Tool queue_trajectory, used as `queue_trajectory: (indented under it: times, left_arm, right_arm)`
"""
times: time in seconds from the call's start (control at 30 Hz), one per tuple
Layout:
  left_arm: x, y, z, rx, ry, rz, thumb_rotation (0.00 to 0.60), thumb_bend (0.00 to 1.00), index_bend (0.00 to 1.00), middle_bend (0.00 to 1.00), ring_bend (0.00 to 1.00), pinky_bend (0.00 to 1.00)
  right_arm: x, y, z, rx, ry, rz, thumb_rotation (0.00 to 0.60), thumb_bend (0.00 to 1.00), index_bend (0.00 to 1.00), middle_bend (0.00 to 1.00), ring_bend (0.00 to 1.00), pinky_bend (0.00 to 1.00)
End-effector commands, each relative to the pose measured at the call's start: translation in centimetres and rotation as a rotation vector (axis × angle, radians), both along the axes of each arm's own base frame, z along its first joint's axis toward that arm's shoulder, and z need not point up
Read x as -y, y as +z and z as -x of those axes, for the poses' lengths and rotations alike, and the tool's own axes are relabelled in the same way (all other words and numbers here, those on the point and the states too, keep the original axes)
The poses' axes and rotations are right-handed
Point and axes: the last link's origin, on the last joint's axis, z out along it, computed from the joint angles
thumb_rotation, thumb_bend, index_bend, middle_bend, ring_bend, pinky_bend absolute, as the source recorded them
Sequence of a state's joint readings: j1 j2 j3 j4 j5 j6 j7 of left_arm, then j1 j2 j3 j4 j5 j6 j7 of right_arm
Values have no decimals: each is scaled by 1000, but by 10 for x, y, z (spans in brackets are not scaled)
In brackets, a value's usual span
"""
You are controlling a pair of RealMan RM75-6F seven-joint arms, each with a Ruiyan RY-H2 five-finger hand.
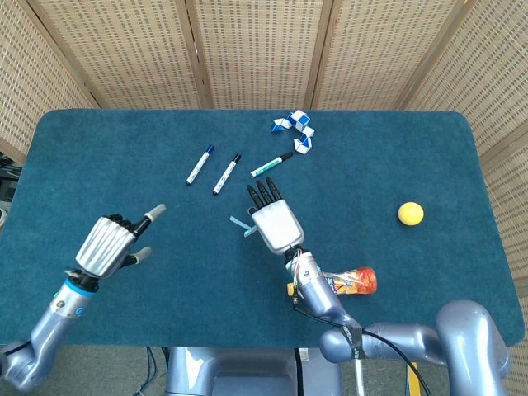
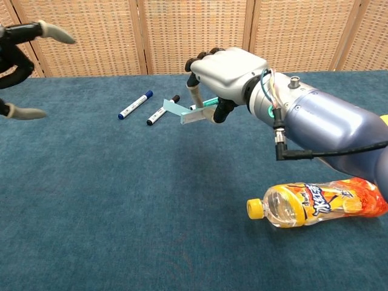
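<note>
My right hand [image 1: 274,223] [image 2: 225,68] hangs above the middle of the blue table [image 1: 99,165] and pinches a small light-blue strip [image 1: 240,225] [image 2: 188,113], which sticks out to its left. My left hand [image 1: 107,244] [image 2: 18,54] is raised over the table's left side with fingers apart and nothing in it. Three markers lie beyond the right hand: a blue-capped one [image 1: 199,164] [image 2: 134,105], a black-capped one [image 1: 226,173] [image 2: 162,110] and a green one [image 1: 271,165].
An orange drink bottle [image 1: 351,282] [image 2: 315,203] lies on its side near the front edge, under my right forearm. A blue-and-white twisty puzzle [image 1: 294,128] sits at the back. A yellow ball [image 1: 410,214] rests at the right.
</note>
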State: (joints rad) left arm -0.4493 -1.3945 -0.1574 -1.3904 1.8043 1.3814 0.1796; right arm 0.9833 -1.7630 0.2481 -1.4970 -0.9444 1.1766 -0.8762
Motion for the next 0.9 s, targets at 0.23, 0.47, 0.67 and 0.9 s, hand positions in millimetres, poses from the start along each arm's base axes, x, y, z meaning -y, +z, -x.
queue_trajectory:
  times: [0.23,0.47,0.67,0.9]
  left_arm:
    - [-43,-50,-48,9,16,112,600,0,300,1000,1000,999]
    - [-58,-70,-69,43,93,157,600,0,323,1000,1000,999]
    - [-63,-82,-84,89,119,201,600,87,405,1000,1000,999]
    - [-67,-98,-98,115,136,235,600,232,487,1000,1000,1000]
  right_arm:
    - [-4,1,-10,-16,-36,16,600,620,666,109,0,0]
    - [-4,-3,-11,-28,-53,10,600,620,666,109,0,0]
    - [-5,-7,-12,-37,-53,5,600,644,666,109,0,0]
    - [-8,-10,-14,-41,-54,6,600,646,666,109,0,0]
